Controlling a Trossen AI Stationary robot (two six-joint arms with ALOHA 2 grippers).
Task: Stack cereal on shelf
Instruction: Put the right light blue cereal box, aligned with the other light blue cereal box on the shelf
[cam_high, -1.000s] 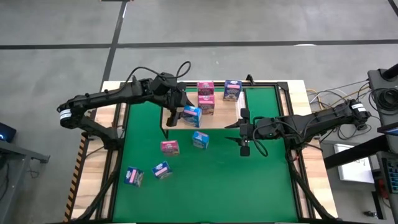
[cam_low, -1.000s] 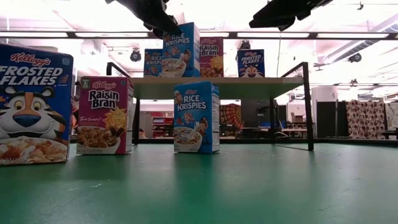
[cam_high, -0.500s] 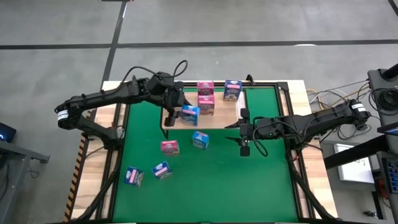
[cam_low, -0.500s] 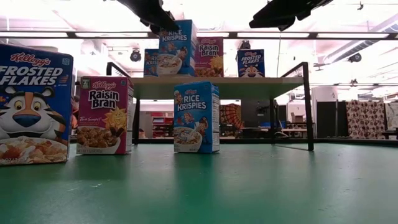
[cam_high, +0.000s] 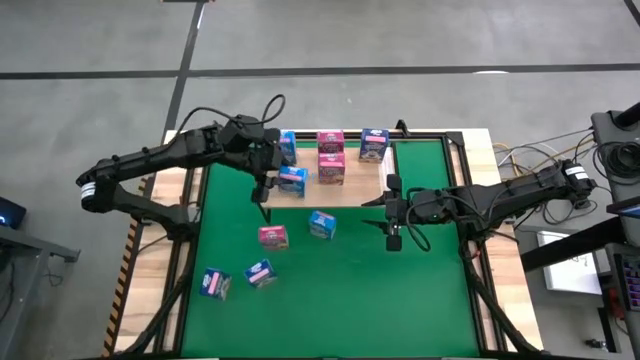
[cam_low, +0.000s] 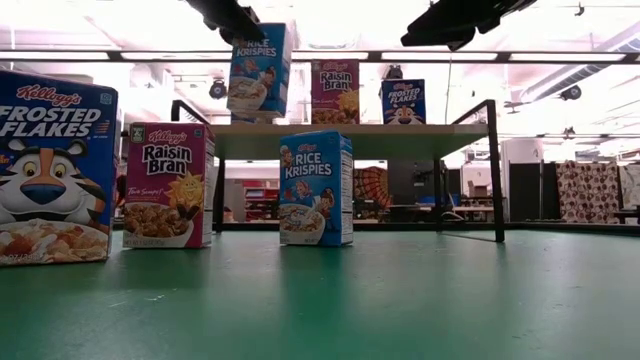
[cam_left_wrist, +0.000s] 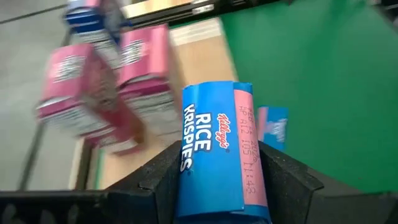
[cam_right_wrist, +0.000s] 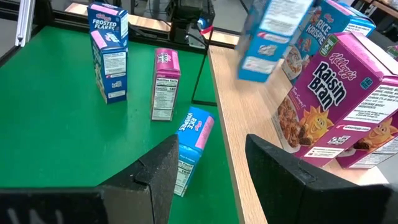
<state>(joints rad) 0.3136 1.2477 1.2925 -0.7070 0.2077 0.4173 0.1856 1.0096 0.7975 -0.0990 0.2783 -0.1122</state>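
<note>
My left gripper is shut on a light blue cereal box above the left part of the shelf, a wood board in a black frame. On the shelf stand another light blue box, two pink boxes and a dark blue box. On the green mat stand a pink box, a light blue box, a dark blue box and a second dark blue box. My right gripper hangs open and empty over the mat beside the shelf. My left gripper pinches the light blue box between its two fingers, one on each of two opposite faces, with a narrow lettered face toward the wrist. The fingers slant down from the table's left side. The box hangs nearly upright, clear of the shelf top.
The shelf stands on black legs above the mat's far part. Cables and equipment lie beyond the table's right edge. Green mat lies bare toward the near edge.
My left gripper has gone toward the table's left edge and a little up, carrying the light blue box. The box has risen off the shelf top and now hangs in front of the light blue box standing on the shelf.
</note>
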